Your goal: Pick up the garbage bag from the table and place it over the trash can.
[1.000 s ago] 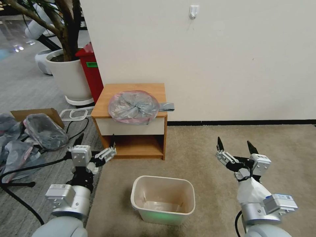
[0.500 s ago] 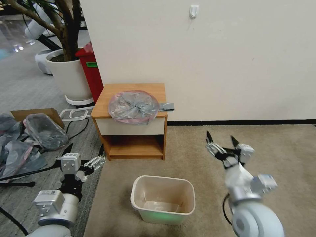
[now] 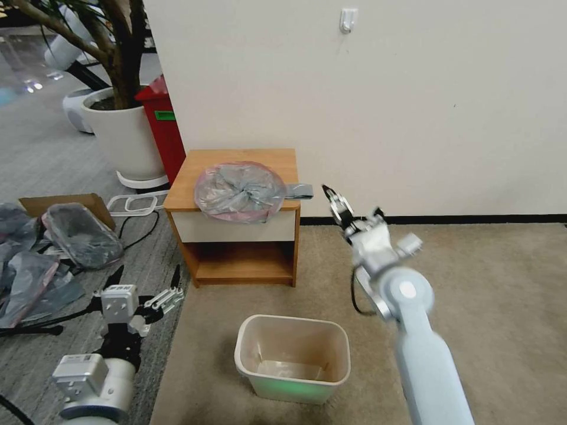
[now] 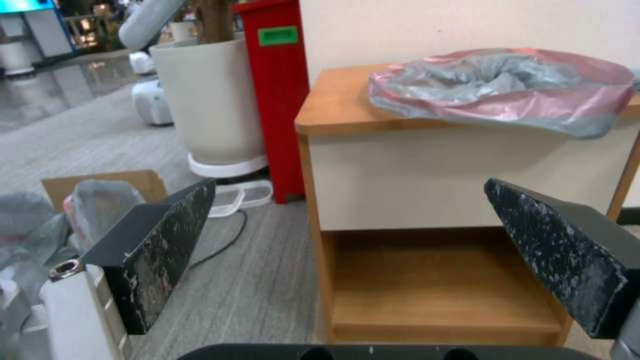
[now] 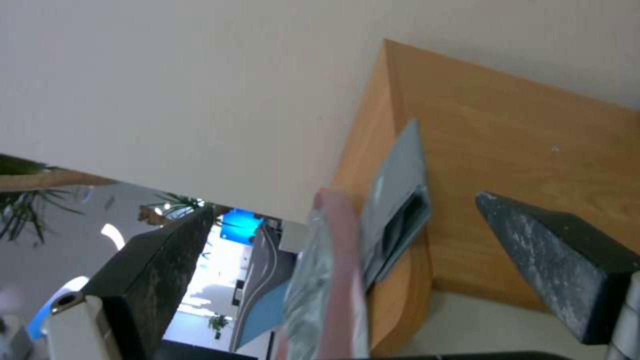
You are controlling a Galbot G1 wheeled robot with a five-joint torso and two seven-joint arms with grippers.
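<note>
The garbage bag (image 3: 239,192), grey crinkly plastic with a pink rim, lies spread on the table (image 3: 236,158) and droops over its white drawer front. A flat grey piece (image 3: 299,190) sticks out past the table's right edge. My right gripper (image 3: 338,206) is open, raised just right of that edge, level with the tabletop. In the right wrist view its open gripper (image 5: 343,205) frames the bag's rim (image 5: 327,280) and the grey piece (image 5: 393,200). My left gripper (image 3: 146,274) hangs open and low, left of the trash can (image 3: 236,354), facing the table (image 4: 340,105) and bag (image 4: 500,90).
The cream trash can stands upright on beige carpet in front of the table. A tall red bin (image 3: 162,127) and a white plant pot (image 3: 124,139) stand left of the table. A heap of grey bags (image 3: 77,233), a cardboard box (image 3: 65,203) and cables lie at far left.
My right arm has swung forward and left, from beside the trash can to the table's right edge. The left gripper has sunk back and to the left. Bag and can have not moved.
</note>
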